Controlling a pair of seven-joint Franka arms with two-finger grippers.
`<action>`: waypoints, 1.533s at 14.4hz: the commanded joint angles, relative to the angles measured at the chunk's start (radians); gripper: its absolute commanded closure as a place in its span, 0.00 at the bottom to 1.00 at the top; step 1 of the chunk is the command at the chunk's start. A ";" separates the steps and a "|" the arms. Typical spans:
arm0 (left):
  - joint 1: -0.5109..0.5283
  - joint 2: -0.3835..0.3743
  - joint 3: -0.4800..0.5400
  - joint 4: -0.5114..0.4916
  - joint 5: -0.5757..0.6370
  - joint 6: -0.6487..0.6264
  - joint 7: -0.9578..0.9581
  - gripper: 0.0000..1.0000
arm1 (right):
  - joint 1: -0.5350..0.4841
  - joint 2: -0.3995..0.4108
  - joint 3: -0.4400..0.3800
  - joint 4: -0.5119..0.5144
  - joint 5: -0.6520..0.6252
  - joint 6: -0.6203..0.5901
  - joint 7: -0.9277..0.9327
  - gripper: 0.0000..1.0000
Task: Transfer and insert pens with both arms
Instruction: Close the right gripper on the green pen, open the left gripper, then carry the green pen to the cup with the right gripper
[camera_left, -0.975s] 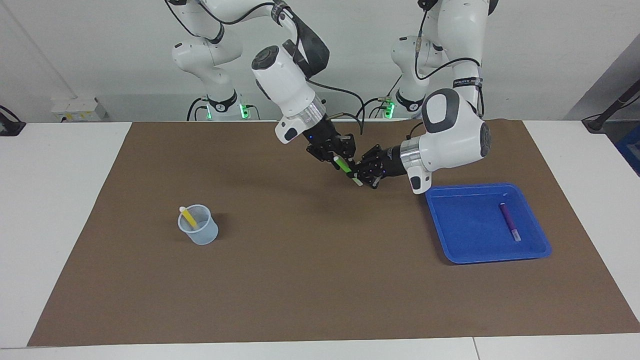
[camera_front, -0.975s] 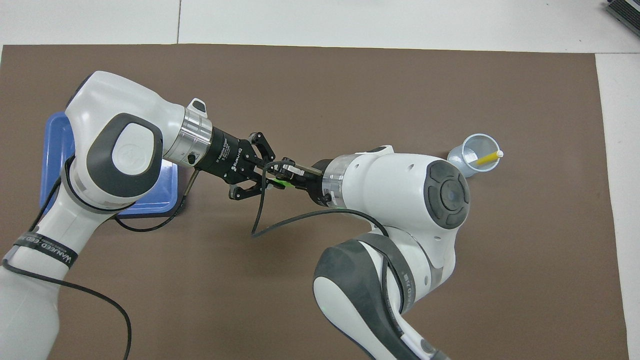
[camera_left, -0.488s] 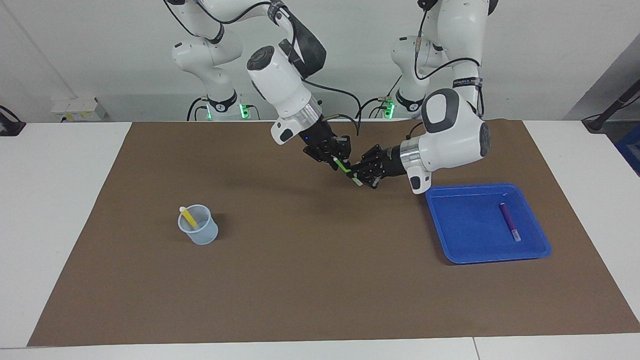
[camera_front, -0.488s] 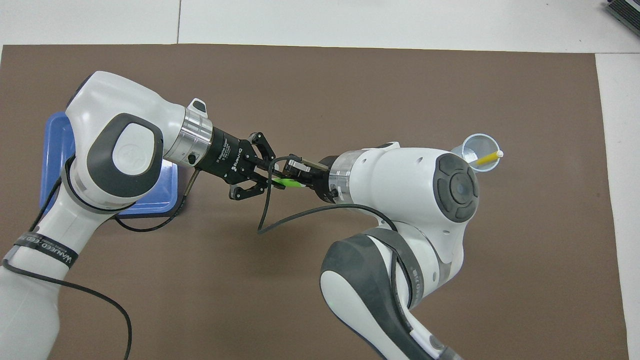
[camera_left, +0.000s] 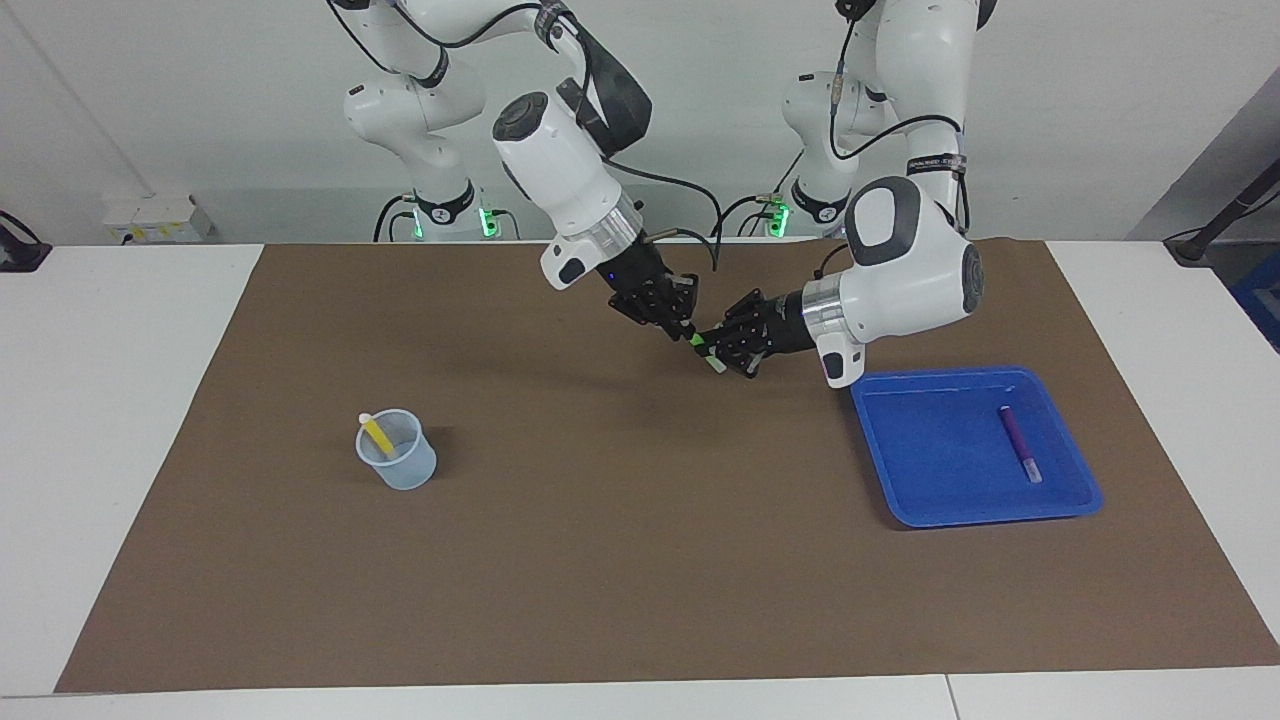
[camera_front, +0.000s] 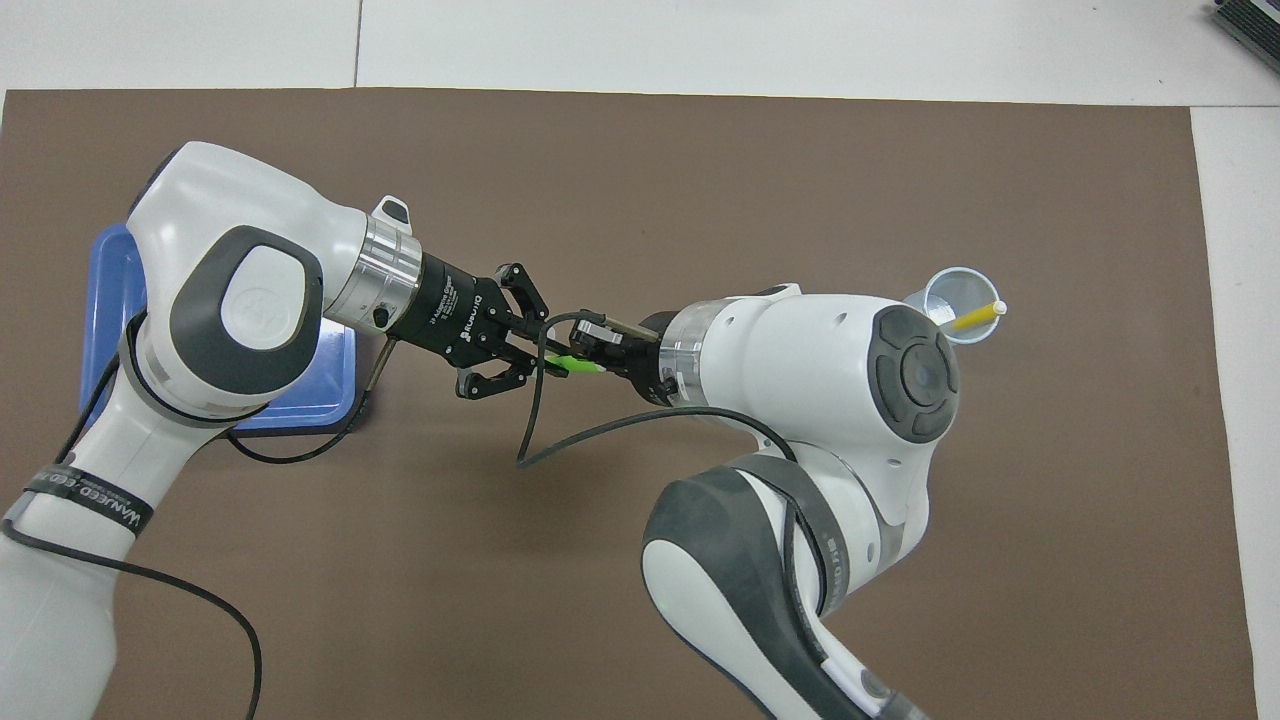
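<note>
Overhead view: the green pen (camera_front: 573, 366) hangs in the air over the brown mat (camera_front: 700, 180), between the tray (camera_front: 110, 290) and the cup (camera_front: 955, 308). Left gripper (camera_front: 527, 348) and right gripper (camera_front: 590, 360) both clench it from either end. A purple pen (camera_left: 1020, 443) lies in the tray; a yellow pen (camera_left: 376, 434) leans in the cup.

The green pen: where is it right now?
The green pen is up in the air over the middle of the brown mat, gripped at once by the left gripper and the right gripper.
</note>
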 joint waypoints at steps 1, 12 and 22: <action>-0.017 -0.027 0.013 -0.031 -0.004 0.017 -0.016 1.00 | -0.010 -0.010 0.006 0.002 0.015 -0.016 -0.017 1.00; 0.001 -0.078 0.022 -0.022 0.185 0.006 0.005 0.00 | -0.118 0.001 0.000 0.109 -0.193 -0.214 -0.170 1.00; 0.128 -0.116 0.022 -0.083 0.460 -0.043 0.635 0.00 | -0.410 -0.012 -0.001 0.130 -0.373 -0.435 -0.784 1.00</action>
